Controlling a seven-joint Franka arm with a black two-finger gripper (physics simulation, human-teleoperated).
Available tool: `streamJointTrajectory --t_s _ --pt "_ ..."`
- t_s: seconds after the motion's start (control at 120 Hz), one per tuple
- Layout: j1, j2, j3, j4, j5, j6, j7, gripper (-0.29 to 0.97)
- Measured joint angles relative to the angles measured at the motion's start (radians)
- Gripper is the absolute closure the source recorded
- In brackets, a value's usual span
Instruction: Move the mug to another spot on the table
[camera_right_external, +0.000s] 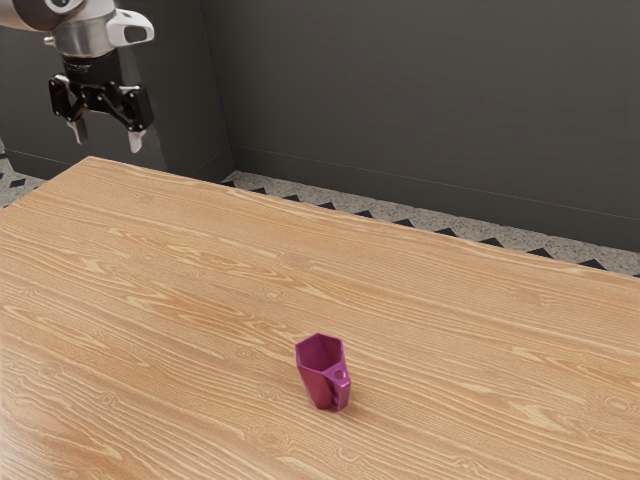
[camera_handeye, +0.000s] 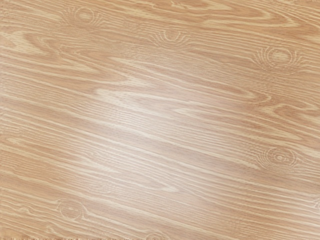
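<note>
Magenta faceted mug (camera_right_external: 323, 372), hexagonal rim, plastic or glazed look, stands upright on the light wooden table (camera_right_external: 150, 280). It sits near the table's near edge and about midway across it, in open wood with nothing touching it.

Black two-finger gripper (camera_right_external: 104, 128) hangs high over the table's far corner on the exterior view's left, well apart from the mug. Jaws are spread apart, nothing between them. Wrist view has bare table grain (camera_handeye: 160, 120) under the hand.

Handling, my read:
- Small, hollow and rigid, so likely light. It won't deform under the pads.
- Surface looks smooth and may slip. The flat facets help: two opposite flats give parallel contact, better than a round wall.
- Blocky handle (camera_right_external: 339, 383) sticks out low on the side facing the table's near edge. It's too stubby to grab reliably, so keep the fingers off it.
- Narrow base and light body, so a one-sided bump on approach could tip or slide it.

Grasp plan: come down from above and straddle the body across two opposite facets. Turn the wrist so the handle lies outside the finger line, and close below the rim. Alternative is pinching one wall, one finger inside and one outside, but that's less stable.

Not started yet. The reach comes first.
</note>
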Motion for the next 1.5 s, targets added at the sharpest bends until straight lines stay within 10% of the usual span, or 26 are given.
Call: streamJointTrajectory --t_s 0.267,0.408,0.733,1.5 --pt "0.079 -0.068 -0.025 -0.169 -0.031 0.08 -0.027 0.0" --pt "-0.111 -0.145 -0.083 -0.36 -0.062 0.21 -0.154 0.0" --pt "-0.184 -0.235 -0.157 -0.685 -0.155 0.443 -0.587 0.0" --pt "-0.389 0.077 -0.262 -0.672 -0.044 0.732 -1.38 0.0"
